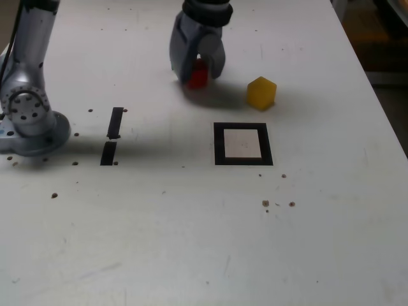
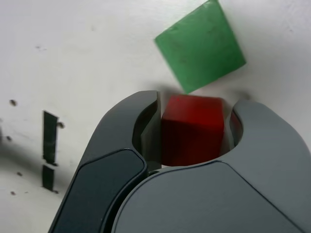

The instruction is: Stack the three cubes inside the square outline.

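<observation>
- Exterior view: gripper (image 1: pixel 197 71) down on white table (image 1: pixel 191 242), fingers around red cube (image 1: pixel 197 76). Yellow cube (image 1: pixel 261 92) near, on the view's right of it. Black square outline (image 1: pixel 243 144) below both in frame, white centre bare.
- Wrist view: red cube (image 2: pixel 192 129) between both fingers, touching them, so gripped. Green cube (image 2: pixel 200 44) just beyond, tilted, on table.

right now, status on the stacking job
Gripper around red cube, cube gripped. Green cube just beyond it, yellow cube loose. Square outline empty.
</observation>
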